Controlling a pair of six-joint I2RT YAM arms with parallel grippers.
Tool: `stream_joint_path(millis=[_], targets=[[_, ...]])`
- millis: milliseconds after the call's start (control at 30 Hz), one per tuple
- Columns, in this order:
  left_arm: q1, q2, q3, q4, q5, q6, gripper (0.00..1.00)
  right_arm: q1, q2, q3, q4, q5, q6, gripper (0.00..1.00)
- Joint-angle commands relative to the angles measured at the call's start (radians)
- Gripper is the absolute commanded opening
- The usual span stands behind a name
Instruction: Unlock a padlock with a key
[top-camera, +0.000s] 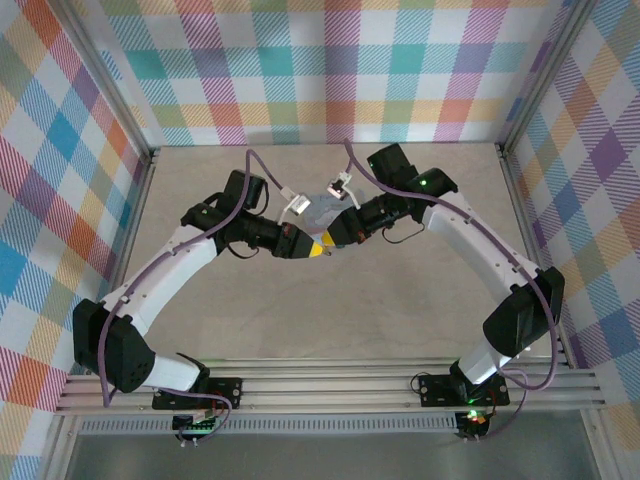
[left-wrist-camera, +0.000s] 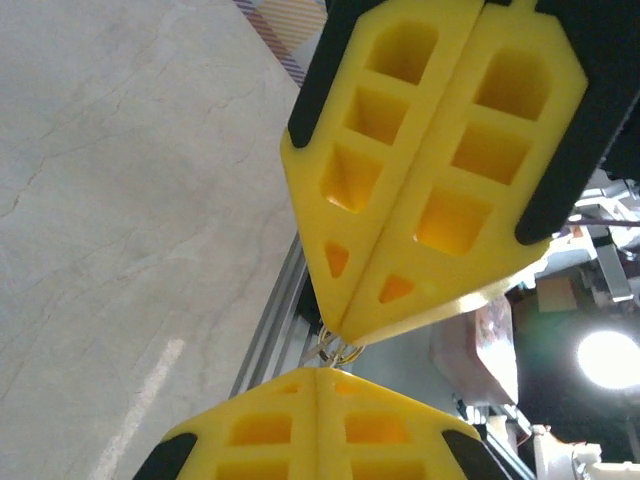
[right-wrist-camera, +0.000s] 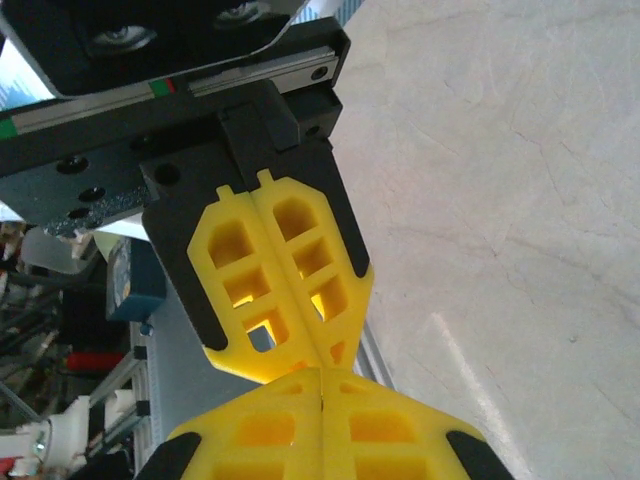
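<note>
The task looks to be in its middle stage. Both arms are raised over the desk (top-camera: 400, 300) with their tips brought together, which suits offering a key to a lock. I cannot tell whether the key has gone in or turned, so the unlocking itself counts as left to do.

The left claw (top-camera: 311, 248) is clenched, its yellow fingers pressed flat together with no gap, as its own wrist view confirms (left-wrist-camera: 316, 372). What it pinches, if anything, is hidden between the pads.

Right at its tip, in the narrow space before the opposite claw, a pair of small silvery loops (left-wrist-camera: 336, 350) pokes out. They touch, or nearly touch, both tips. They may be part of the padlock or a ring on the key; its blue body is too hidden to tell. I judge the padlock sits at this meeting point, squeezed inside one claw.

The right claw (top-camera: 329, 243) is clenched as well, its fingers closed tight (right-wrist-camera: 322, 374). It stands nose to nose with the left claw, and its contents are equally hidden.
</note>
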Motion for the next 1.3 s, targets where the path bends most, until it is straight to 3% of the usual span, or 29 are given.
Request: stream_joint_path(millis=[0, 167, 267, 367, 633, 933, 1267], targets=[[-0.009, -0.037, -0.028, 0.078, -0.038, -0.076, 0.00, -0.003, -0.036, -0.022, 0.100, -0.054, 0.080, 0.00], [0.005, -0.073, -0.069, 0.145, -0.144, -0.142, 0.03, -0.012, -0.037, -0.030, 0.103, 0.030, 0.143, 0.00], [0.014, -0.116, -0.124, 0.234, -0.207, -0.220, 0.32, -0.017, -0.036, -0.041, 0.123, 0.038, 0.183, 0.00], [0.016, -0.147, -0.183, 0.351, -0.212, -0.305, 0.45, -0.017, -0.036, -0.051, 0.134, 0.036, 0.204, 0.00], [0.007, -0.161, -0.301, 0.637, -0.144, -0.511, 0.46, -0.023, -0.047, -0.092, 0.194, 0.058, 0.264, 0.00], [-0.013, -0.123, -0.304, 0.677, -0.120, -0.560, 0.29, -0.034, -0.059, -0.121, 0.244, 0.099, 0.327, 0.00], [-0.031, -0.100, -0.295, 0.660, -0.139, -0.558, 0.36, -0.047, -0.081, -0.180, 0.326, 0.128, 0.451, 0.00]])
